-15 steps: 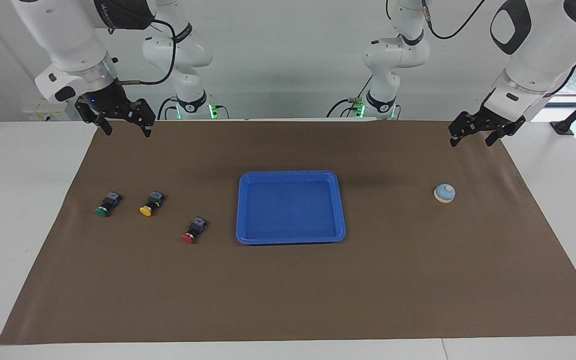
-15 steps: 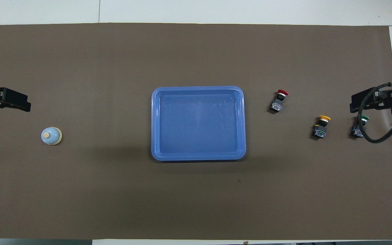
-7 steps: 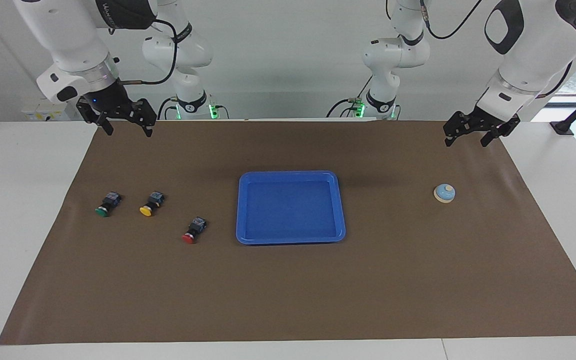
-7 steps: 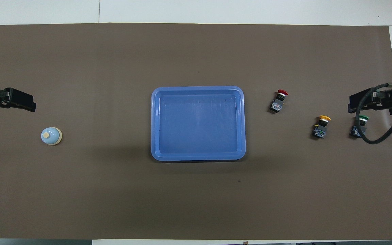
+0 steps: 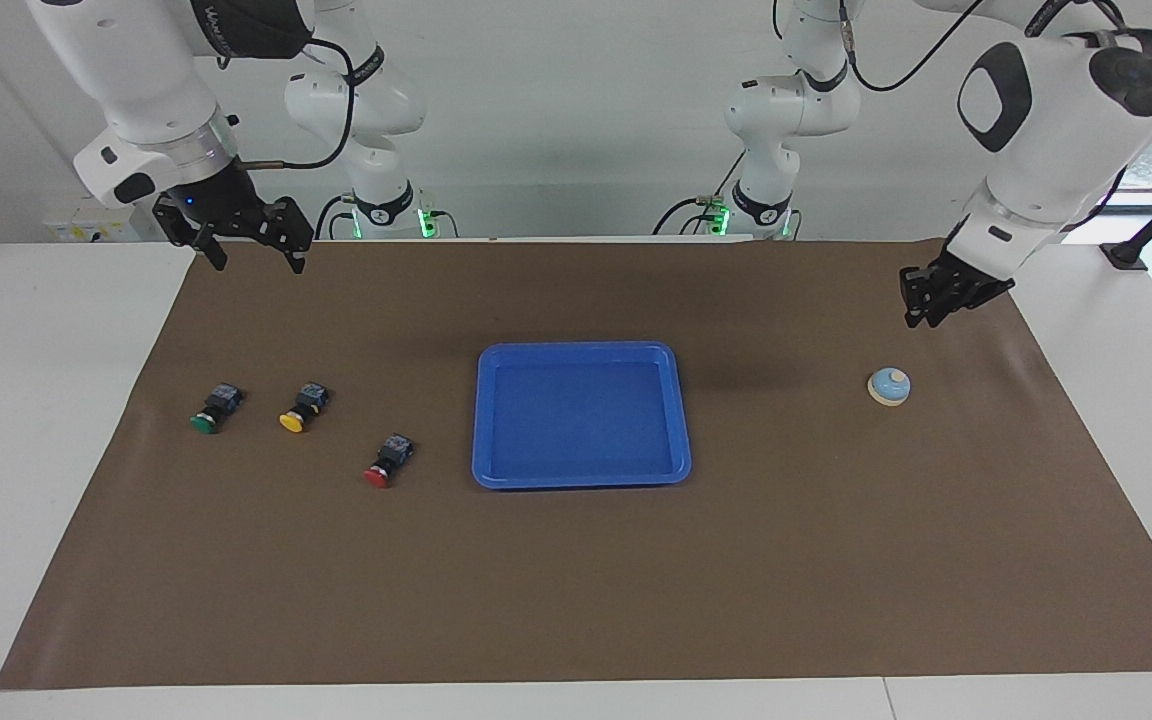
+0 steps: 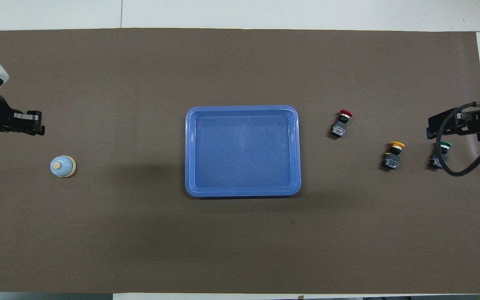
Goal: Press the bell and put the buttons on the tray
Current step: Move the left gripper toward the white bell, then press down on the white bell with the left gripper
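Note:
The bell (image 5: 889, 386) (image 6: 62, 166), a light blue dome with a pale knob, stands toward the left arm's end of the table. My left gripper (image 5: 920, 312) (image 6: 36, 126) hangs over the bare mat beside it, fingers closing but still a little apart, holding nothing and not touching it. The blue tray (image 5: 581, 349) (image 6: 242, 109) lies mid-table with nothing in it. Toward the right arm's end lie the red button (image 5: 383, 465) (image 6: 342, 123), the yellow button (image 5: 298, 412) (image 6: 394, 154) and the green button (image 5: 208, 415) (image 6: 442, 154). My right gripper (image 5: 254, 263) (image 6: 431, 131) waits open over the mat's edge.
A brown mat (image 5: 576, 580) covers most of the white table (image 5: 26, 420). In the overhead view the right arm's black cable (image 6: 452, 166) loops over the green button. The two arm bases stand at the robots' edge of the table.
The left gripper's fingers have come closer together, and it has dropped lower toward the bell. The right arm, the buttons, the tray and the bell have not moved.

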Robot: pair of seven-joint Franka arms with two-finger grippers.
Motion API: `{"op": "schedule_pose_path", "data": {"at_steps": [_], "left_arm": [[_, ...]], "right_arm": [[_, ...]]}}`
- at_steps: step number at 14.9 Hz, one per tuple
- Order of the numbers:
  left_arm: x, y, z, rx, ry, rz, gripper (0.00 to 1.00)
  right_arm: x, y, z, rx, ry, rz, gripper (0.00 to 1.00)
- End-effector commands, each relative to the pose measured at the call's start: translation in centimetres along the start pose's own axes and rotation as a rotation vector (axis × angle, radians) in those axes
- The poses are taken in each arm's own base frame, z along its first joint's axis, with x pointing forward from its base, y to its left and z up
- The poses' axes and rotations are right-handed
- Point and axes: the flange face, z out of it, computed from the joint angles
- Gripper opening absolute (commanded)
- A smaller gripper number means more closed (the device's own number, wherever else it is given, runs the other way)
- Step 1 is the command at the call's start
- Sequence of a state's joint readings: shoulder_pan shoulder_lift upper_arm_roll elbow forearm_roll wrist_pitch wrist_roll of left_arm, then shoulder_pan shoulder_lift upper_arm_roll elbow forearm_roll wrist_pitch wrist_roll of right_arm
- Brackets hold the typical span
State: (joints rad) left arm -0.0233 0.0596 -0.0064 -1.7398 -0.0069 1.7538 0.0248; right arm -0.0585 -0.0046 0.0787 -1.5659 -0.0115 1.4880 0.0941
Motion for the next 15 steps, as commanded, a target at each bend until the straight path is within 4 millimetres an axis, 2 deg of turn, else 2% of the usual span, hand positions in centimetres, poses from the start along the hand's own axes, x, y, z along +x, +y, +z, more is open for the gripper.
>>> {"op": "schedule_pose_path", "data": {"at_steps": [1, 3, 4, 7, 9, 15], "left_arm": [[0.5, -2.0, 4.3, -0.001, 0.0, -0.042, 0.0], [-0.2, -4.6, 6.6, -0.001, -0.023, -0.084, 0.0], [-0.6, -5.1, 7.9, -0.001, -0.024, -0.093, 0.0], [-1.3, -5.2, 10.4, -0.002, -0.038, -0.089, 0.0], [-2.7, -6.5, 11.9, -0.007, -0.063, -0.079, 0.0], [-3.3, -7.1, 14.9, -0.001, -0.015, -0.046, 0.0]], "right_arm": [[-0.7, 0.2, -0.1, 0.018, -0.011, -0.019, 1.0], [-0.7, 0.0, -0.2, 0.017, -0.008, -0.019, 1.0], [-0.7, -0.2, -0.1, 0.017, -0.01, -0.022, 1.0], [-0.7, -0.2, -0.1, 0.015, -0.009, -0.023, 1.0], [-0.7, -0.3, -0.2, 0.017, -0.007, -0.025, 1.0], [-0.7, -0.3, -0.2, 0.017, -0.005, -0.023, 1.0]]}}
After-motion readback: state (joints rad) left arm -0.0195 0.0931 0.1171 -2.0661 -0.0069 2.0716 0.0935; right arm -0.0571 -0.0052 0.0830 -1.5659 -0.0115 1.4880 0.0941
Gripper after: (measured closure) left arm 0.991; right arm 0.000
